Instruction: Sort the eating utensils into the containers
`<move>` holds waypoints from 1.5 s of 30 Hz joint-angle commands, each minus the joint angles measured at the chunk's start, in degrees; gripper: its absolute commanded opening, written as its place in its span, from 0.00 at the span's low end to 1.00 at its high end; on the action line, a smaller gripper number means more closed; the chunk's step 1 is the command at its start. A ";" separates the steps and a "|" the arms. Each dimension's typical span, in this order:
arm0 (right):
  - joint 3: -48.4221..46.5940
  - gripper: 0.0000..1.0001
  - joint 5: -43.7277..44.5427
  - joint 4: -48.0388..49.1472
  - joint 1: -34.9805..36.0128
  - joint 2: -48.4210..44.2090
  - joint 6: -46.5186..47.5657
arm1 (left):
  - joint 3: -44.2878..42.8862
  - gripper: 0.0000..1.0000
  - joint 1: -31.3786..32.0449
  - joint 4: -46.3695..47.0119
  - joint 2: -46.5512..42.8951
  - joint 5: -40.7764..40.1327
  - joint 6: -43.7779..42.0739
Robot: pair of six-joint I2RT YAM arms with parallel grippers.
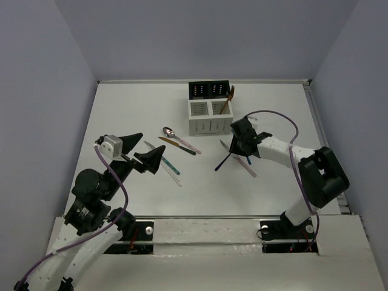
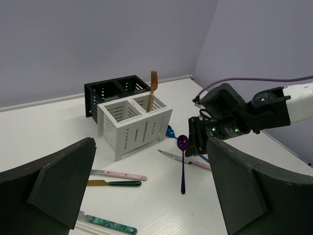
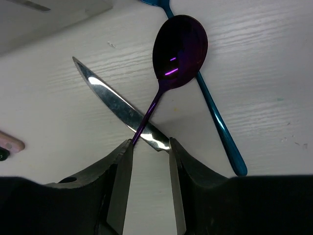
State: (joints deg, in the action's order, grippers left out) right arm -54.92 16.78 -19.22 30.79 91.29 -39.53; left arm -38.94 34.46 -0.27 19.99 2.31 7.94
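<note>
A purple spoon (image 3: 179,49) lies across the blade of a pink-handled knife (image 3: 115,105), with a blue spoon (image 3: 220,127) beside them. My right gripper (image 3: 150,147) hangs low over that crossing, jaws apart; the spoon's handle meets the left fingertip and the knife ends at the right one. The containers (image 1: 209,109), a white-and-black caddy, stand just behind, with an orange fork (image 1: 228,100) upright in a white compartment. My left gripper (image 1: 142,150) hovers wide open and empty. Near it lie a pink-handled utensil (image 2: 120,175), a green-handled knife (image 2: 115,183) and a teal-handled knife (image 2: 105,223).
Grey walls close the white table (image 1: 121,109) at the back and both sides. The right arm's purple cable (image 1: 285,121) arcs above its wrist. The caddy's black compartments (image 1: 208,90) sit at the far side.
</note>
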 commanded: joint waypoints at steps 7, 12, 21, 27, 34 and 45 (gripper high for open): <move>-3.00 0.38 7.04 6.57 0.33 6.09 -4.06 | 0.35 0.99 0.87 2.38 -0.48 0.16 -0.12; -2.74 0.36 7.13 8.67 0.33 7.68 -4.77 | 0.35 0.99 0.87 2.38 -0.48 0.15 -0.12; -5.72 0.28 8.54 5.96 0.33 10.93 -4.16 | 0.27 0.99 0.87 2.38 -0.30 0.24 -0.12; -6.52 0.20 8.89 3.49 0.33 11.90 -4.59 | 0.27 0.99 0.87 2.38 -0.48 0.16 -0.21; -5.38 0.04 8.98 2.79 0.33 11.28 -5.21 | 0.18 0.99 2.02 2.29 -0.83 -0.11 -0.30; 0.85 0.00 9.76 14.36 0.33 -0.64 -4.51 | 0.18 0.99 2.54 2.12 -1.62 -0.46 -0.30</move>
State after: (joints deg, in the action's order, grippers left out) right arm -56.49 24.05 -13.15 30.79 98.04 -44.25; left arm -38.94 36.36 -0.30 19.07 2.17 7.92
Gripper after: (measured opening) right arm 0.016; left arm 0.992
